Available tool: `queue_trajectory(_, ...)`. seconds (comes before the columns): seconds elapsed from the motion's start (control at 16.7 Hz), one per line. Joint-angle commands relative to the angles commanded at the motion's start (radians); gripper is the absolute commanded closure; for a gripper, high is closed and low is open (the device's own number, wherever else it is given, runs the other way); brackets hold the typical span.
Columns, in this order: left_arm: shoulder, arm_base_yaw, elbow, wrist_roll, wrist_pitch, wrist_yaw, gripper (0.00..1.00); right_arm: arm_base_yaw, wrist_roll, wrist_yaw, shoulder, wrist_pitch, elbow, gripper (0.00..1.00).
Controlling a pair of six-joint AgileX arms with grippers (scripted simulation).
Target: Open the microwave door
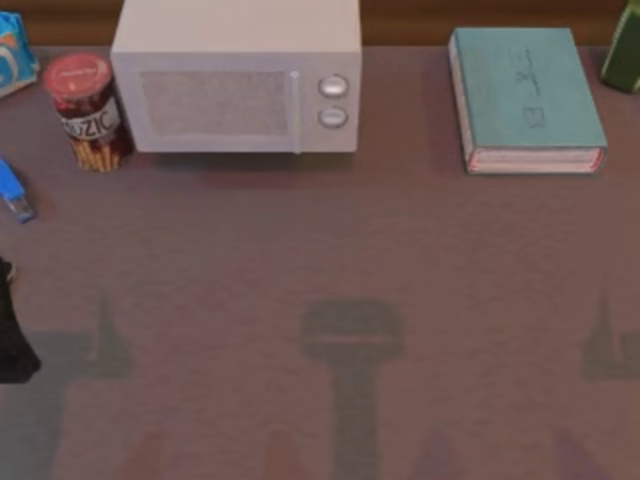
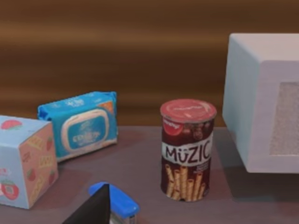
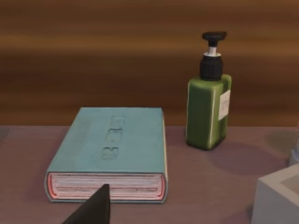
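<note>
Microwave stands at the far edge of the counter, left of centre in the top view, front facing the arms. Microwave door is shut flush, its grey mesh window filling most of the front; the thin vertical handle runs just left of the two round knobs. A red-lidded snack can stands just left of the microwave, close to its corner, and a teal book lies well to the right of it. Judgement: the body is rigid and heavy enough to stay put under a light pull; the door is a stiff hinged panel, apparently hinged on the side nearest the can, so it should swing toward that can. The handle is the only proper hold, slim and smooth, likely to slip unless pinched squarely across its width. Left end effector shows only as a dark tip in the left wrist view, left of the microwave and short of it; right end effector likewise, near the book. Whether either is spread or pressed together I cannot tell.
</note>
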Motion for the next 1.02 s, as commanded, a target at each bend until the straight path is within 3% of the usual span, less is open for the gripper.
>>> queue_trajectory(0.24,0.03,-0.01,0.029,-0.007,-0.02,-0.005,0.0,0.0,0.0,0.0,0.0,0.0,0.0,0.0)
queue_trajectory(0.48,0.213,-0.067,0.208,-0.051,-0.135,-0.032,0.0,0.0,0.0,0.0,0.0,0.0,0.0,0.0)
queue_trajectory(1.02,1.042,-0.289,1.055,-0.254,-0.558,-0.141,0.0,0.0,0.0,0.0,0.0,0.0,0.0,0.0)
